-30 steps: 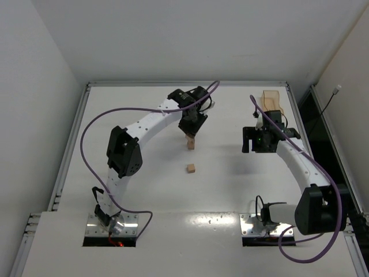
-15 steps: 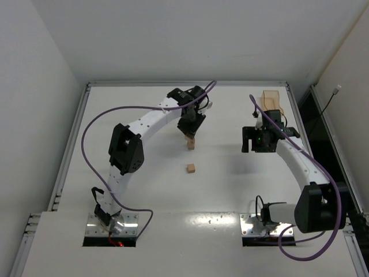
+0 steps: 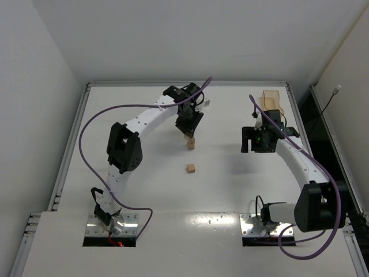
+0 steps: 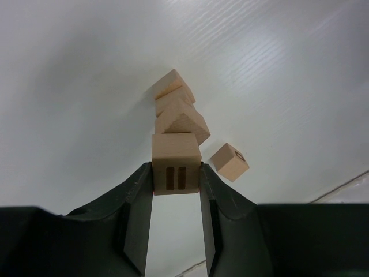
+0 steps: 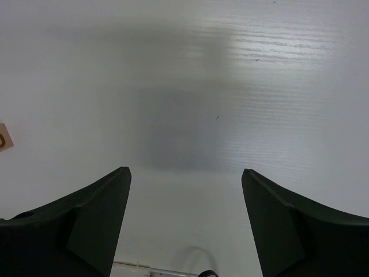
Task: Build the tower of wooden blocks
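Observation:
My left gripper (image 4: 176, 173) is shut on a light tan wooden cube (image 4: 176, 166) with two dark bars on its near face. Directly beneath it stands the wood block tower (image 4: 176, 107), a short, slightly twisted column of cubes; I cannot tell whether the held cube touches its top. From above, the left gripper (image 3: 189, 131) hangs over the tower (image 3: 190, 143) at mid-table. A loose cube (image 3: 191, 168) (image 4: 229, 162) lies nearer the arms. My right gripper (image 5: 185, 179) is open over bare table, and in the top view (image 3: 258, 141) it is well right of the tower.
A translucent tan tray (image 3: 271, 99) stands at the back right, behind the right arm. The edge of a cube (image 5: 3, 139) shows at the left border of the right wrist view. Raised rims bound the white table (image 3: 138, 190).
The left arm has shifted slightly toward the far side, its elbow moving with it, and the cube stays gripped over the tower. The right arm has not moved.

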`<control>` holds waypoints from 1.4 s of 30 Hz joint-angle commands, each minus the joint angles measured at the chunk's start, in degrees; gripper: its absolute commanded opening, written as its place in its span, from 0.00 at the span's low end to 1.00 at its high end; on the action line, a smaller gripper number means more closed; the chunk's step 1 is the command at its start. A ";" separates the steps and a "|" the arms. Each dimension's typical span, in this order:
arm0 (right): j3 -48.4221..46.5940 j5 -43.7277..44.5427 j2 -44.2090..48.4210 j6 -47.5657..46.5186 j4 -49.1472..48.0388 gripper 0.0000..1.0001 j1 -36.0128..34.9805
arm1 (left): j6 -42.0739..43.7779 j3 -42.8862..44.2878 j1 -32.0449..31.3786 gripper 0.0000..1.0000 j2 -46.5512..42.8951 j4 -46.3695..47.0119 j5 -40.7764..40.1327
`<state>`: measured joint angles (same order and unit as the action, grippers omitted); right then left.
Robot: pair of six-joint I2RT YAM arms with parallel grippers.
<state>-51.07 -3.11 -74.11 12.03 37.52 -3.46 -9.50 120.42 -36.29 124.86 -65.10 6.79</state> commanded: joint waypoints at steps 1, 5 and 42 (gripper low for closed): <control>-2.46 -0.84 -0.16 0.71 -1.57 0.75 0.30 | 0.44 2.54 0.35 0.17 0.21 0.76 2.52; -1.93 -0.84 -0.16 0.71 -1.57 0.75 0.30 | 0.44 2.54 0.35 0.14 0.21 0.76 3.58; -1.40 -2.15 0.89 -2.61 -2.10 0.78 -0.75 | 0.89 -9.49 0.35 0.60 -12.59 12.18 -2.39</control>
<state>-51.07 -3.64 -74.11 11.57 37.45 -3.57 -8.21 113.10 -36.29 121.01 -57.52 7.01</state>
